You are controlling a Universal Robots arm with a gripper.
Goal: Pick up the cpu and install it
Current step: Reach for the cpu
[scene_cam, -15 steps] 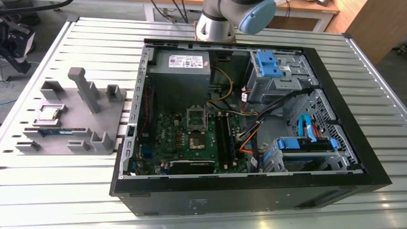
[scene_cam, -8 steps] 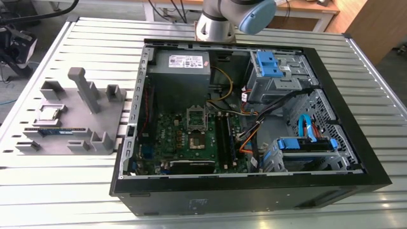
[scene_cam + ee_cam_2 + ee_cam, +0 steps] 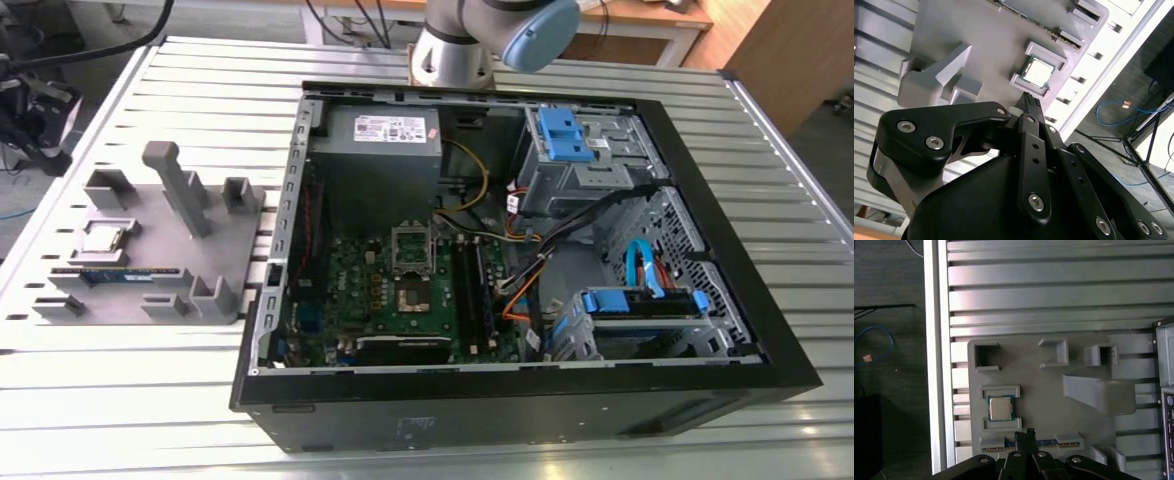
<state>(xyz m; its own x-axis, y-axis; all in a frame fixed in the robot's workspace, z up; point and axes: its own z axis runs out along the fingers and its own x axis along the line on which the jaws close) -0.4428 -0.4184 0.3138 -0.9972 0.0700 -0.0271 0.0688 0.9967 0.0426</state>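
Note:
The cpu (image 3: 107, 237) is a small square chip with a shiny metal top, lying flat in a raised holder on the grey fixture plate (image 3: 214, 262) at the exterior view's left. It also shows in both wrist views, cpu (image 3: 1000, 408) and cpu (image 3: 1038, 71), seen from well above. My gripper (image 3: 1024, 433) hangs high over the plate, a little aside of the chip, with its black fingertips (image 3: 1030, 100) pressed together and nothing between them. The open socket (image 3: 411, 250) sits on the green motherboard inside the computer case.
A memory stick (image 3: 114, 272) lies on the fixture beside the chip, among upright grey posts (image 3: 167, 175). The open black case (image 3: 534, 395) holds cables, blue drive bays (image 3: 567, 135) and a power supply (image 3: 387, 130). The slatted metal table (image 3: 80, 400) surrounds both.

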